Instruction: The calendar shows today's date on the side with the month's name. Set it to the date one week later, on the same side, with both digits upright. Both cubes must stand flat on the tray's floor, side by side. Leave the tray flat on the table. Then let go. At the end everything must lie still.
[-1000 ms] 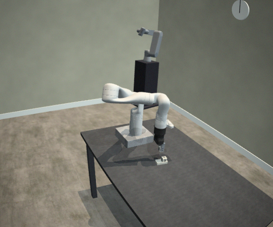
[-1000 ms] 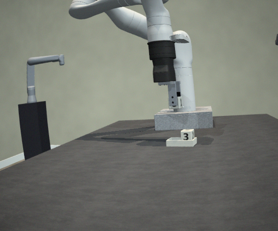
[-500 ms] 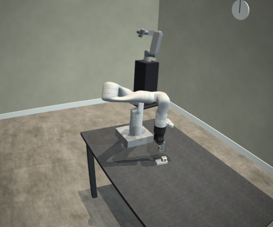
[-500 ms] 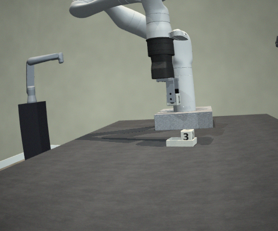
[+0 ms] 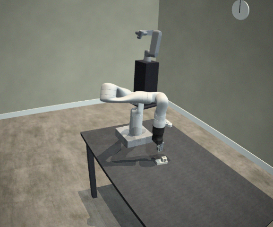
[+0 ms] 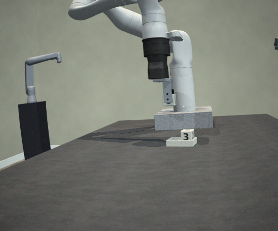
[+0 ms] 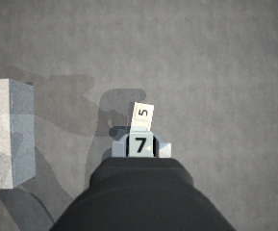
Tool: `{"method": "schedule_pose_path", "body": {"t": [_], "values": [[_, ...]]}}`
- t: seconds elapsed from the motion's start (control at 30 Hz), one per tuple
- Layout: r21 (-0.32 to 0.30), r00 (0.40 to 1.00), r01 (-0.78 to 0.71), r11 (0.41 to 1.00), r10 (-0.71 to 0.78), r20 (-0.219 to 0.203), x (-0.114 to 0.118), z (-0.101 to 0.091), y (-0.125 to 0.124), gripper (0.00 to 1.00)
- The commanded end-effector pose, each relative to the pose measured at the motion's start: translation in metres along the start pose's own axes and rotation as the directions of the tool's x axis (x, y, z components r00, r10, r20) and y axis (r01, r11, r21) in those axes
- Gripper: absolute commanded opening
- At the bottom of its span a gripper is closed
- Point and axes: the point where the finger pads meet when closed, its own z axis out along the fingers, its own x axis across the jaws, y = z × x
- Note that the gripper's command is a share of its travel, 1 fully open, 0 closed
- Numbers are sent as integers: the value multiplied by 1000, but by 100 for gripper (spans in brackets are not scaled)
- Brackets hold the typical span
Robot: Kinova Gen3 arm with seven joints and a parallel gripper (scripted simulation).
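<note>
Inside the tray [image 5: 158, 163] [image 6: 179, 143], the floor is only partly hidden.

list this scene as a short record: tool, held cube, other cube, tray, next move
tool: shut on a cube, above the table
held cube: raised clear of the tray, 7 facing the wrist view
other cube: standing in the tray, 3 toward the exterior view, 5 on top
tray: on the table, one cube missing
next move: probably turn the held cube, then set it beside the other
</note>
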Motion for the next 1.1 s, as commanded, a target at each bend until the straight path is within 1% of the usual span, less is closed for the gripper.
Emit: {"method": "schedule_pose_path", "body": {"t": [0.0,0.1,0.17,0.3,0.5,0.67,0.73,0.9,1.07], "values": [[5,999,32,999,-32,2,-1,1,8,60],[5,994,107,994,-107,2,-2,2,17,60],[5,994,107,994,-107,2,-2,2,17,60],[5,977,215,977,-215,1,-4,4,31,60],[5,930,368,930,-368,1,-7,6,52,60],[5,886,463,886,-463,0,-10,8,67,60],[5,886,463,886,-463,0,-10,8,67,60],[5,855,519,855,-519,0,-12,9,75,60],[5,842,539,842,-539,0,-13,9,79,60]]}}
